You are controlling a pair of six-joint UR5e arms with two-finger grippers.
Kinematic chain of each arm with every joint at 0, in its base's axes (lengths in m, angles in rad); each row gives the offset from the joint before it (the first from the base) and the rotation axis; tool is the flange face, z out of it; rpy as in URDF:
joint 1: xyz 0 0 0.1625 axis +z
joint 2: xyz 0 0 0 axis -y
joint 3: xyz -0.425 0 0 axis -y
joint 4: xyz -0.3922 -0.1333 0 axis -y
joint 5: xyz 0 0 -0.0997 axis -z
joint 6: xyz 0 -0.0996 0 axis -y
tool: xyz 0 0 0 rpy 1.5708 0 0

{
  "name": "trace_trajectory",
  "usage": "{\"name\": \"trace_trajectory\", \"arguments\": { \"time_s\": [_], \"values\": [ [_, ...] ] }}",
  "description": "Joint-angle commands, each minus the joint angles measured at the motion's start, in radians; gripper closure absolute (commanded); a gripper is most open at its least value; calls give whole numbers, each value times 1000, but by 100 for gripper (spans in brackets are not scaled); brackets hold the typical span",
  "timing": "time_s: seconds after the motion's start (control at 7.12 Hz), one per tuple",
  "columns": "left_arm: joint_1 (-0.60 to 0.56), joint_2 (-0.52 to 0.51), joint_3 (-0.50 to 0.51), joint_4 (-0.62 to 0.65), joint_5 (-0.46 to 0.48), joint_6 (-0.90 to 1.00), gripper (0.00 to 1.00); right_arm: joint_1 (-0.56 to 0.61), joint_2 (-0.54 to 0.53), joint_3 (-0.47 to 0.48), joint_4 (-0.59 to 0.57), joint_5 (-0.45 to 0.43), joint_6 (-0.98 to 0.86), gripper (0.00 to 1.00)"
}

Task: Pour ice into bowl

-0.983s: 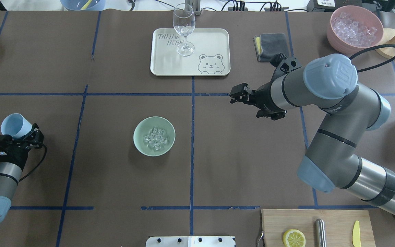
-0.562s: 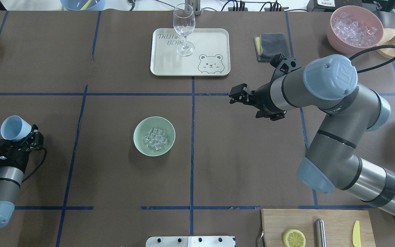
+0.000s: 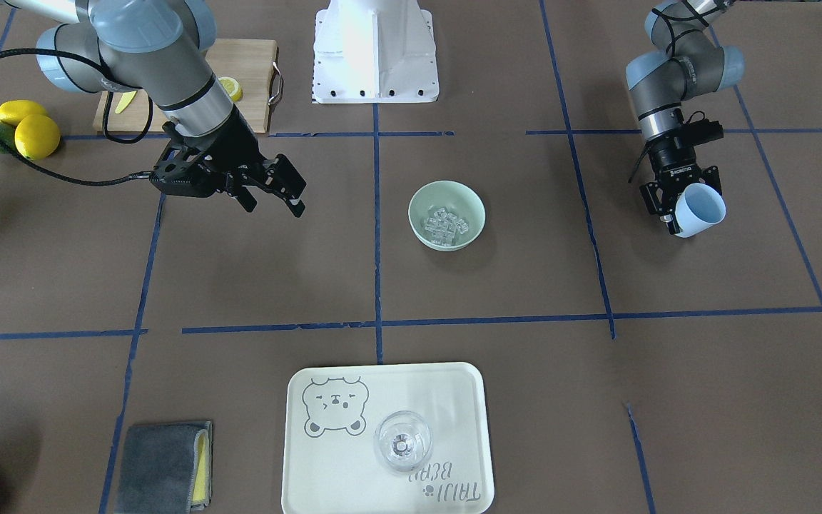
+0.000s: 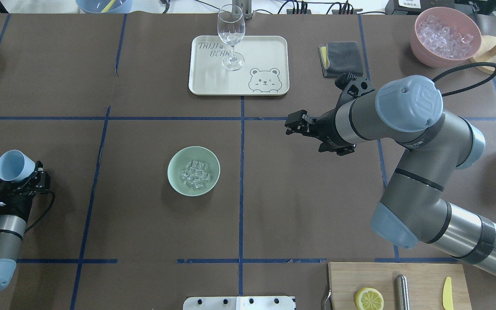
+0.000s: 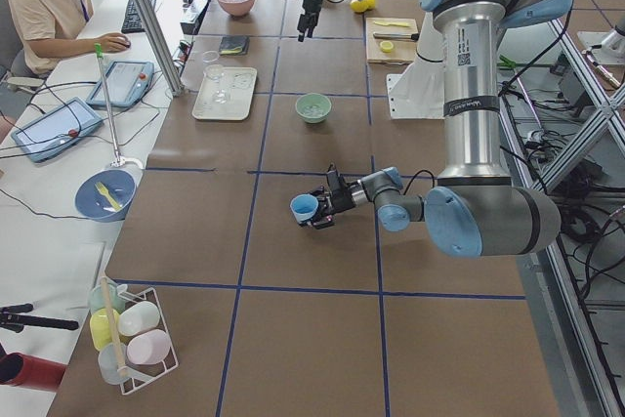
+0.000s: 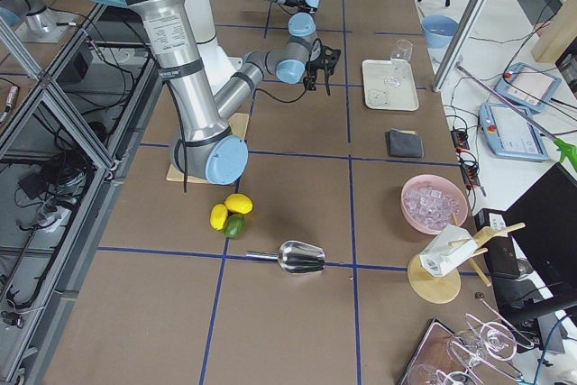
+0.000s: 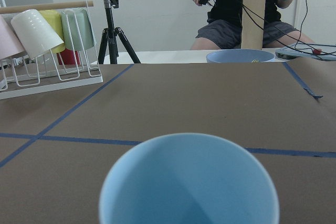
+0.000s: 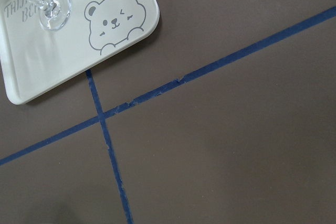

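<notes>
The pale mint-green bowl stands upright near the table's middle, with a small heap of clear ice cubes inside. My left gripper is far to the bowl's left, shut on a light blue cup whose mouth tilts away from me; the inside that shows holds nothing. My right gripper hovers open and empty to the bowl's right, above bare table.
A cream bear tray with a wine glass lies beyond the bowl. A grey cloth and a pink container of ice sit far right. A cutting board is at the near right edge. A person sits past the table's far side.
My left gripper has drawn the blue cup back toward my side and a little further left. The right arm has shifted slightly left. The bowl and ice have not moved.
</notes>
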Motion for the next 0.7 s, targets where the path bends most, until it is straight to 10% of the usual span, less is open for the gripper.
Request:
{"name": "trace_trajectory", "arguments": {
  "time_s": [0.0,0.14,0.56],
  "values": [
    [4,4,3,-1,-2,0,72,-5,2,1,1,-2,0,0],
    [4,4,5,-1,0,0,1,-7,2,1,1,-2,2,0],
    [28,81,-41,-65,-105,32,0,-7,2,-4,1,-3,0,0]
  ]
}}
